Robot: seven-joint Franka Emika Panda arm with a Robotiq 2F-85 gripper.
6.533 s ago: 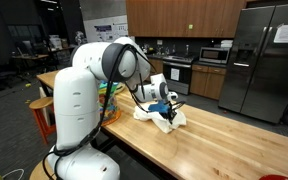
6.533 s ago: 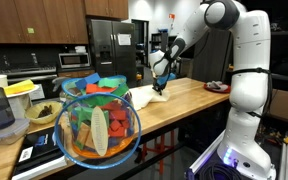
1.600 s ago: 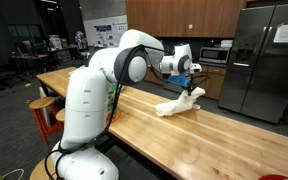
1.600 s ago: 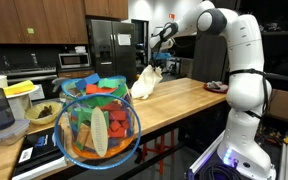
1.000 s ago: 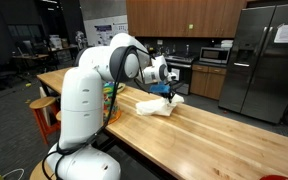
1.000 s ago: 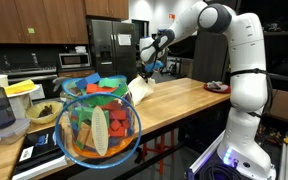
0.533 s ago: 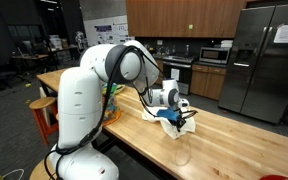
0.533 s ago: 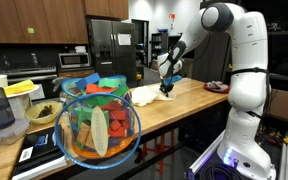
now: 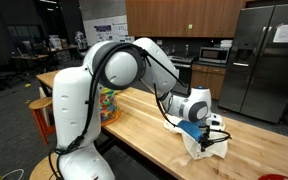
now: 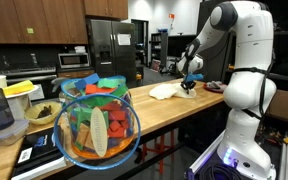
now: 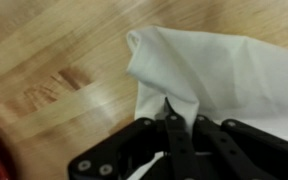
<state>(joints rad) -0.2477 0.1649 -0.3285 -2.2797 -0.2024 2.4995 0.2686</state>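
A long butcher-block counter [image 9: 149, 128] runs from the left middle to the lower right of an exterior view. Behind it, wooden wall cabinets [image 9: 184, 15] fill the upper centre. A microwave [image 9: 215, 55] sits beneath them, and a steel refrigerator [image 9: 269, 60] stands at right. The far left looks like an open workshop area, dim and blurred.

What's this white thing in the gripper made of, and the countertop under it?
White cloth: looks like soft, matte fabric; it folds and creases where the gripper pinches it. Countertop: seems to be wood, with jointed strips and visible grain; a slight sheen suggests a sealed finish.
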